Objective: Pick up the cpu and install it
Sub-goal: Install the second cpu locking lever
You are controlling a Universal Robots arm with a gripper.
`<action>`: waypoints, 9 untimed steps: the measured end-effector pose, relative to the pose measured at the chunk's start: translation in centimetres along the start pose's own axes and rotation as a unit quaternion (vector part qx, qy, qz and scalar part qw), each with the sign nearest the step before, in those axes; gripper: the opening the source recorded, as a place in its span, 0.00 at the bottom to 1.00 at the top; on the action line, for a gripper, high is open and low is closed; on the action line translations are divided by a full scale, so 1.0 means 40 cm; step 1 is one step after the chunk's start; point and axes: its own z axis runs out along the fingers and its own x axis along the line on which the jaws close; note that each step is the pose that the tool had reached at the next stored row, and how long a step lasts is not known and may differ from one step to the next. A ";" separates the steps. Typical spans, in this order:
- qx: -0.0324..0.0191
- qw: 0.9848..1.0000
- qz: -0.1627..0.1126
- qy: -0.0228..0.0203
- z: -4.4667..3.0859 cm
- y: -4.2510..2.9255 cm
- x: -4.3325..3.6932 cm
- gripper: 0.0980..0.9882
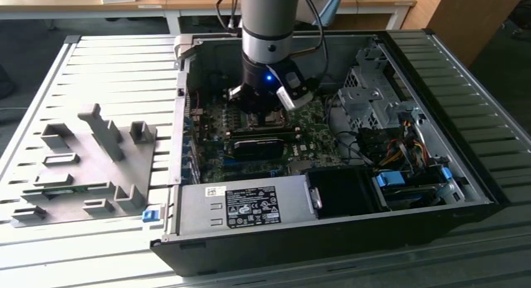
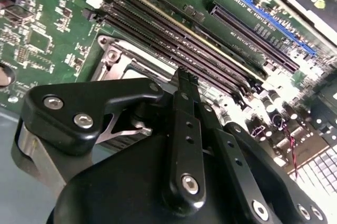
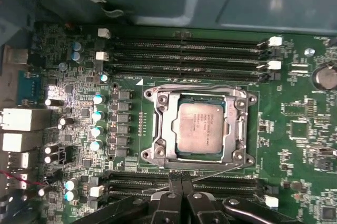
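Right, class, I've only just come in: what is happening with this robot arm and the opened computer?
The arm's tool hangs inside the open computer case, just above the motherboard. The cpu already lies in its socket frame, its silver top showing in the first wrist view. The tool's fingers sit pressed together beside the socket, holding nothing, next to the memory slots.

This looks like a robotics lab or workshop: an opened desktop computer case (image 1: 332, 176) lies on a slatted metal bench (image 1: 108, 70), beside grey plastic fixture blocks (image 1: 83, 163), with wooden office desks (image 1: 199, 2) behind.
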 end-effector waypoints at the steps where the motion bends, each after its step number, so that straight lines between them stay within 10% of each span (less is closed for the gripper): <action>1: 0.000 1.000 0.000 0.001 0.004 0.000 0.000 0.01; 9: -0.004 1.000 0.000 0.007 0.022 -0.009 0.003 0.01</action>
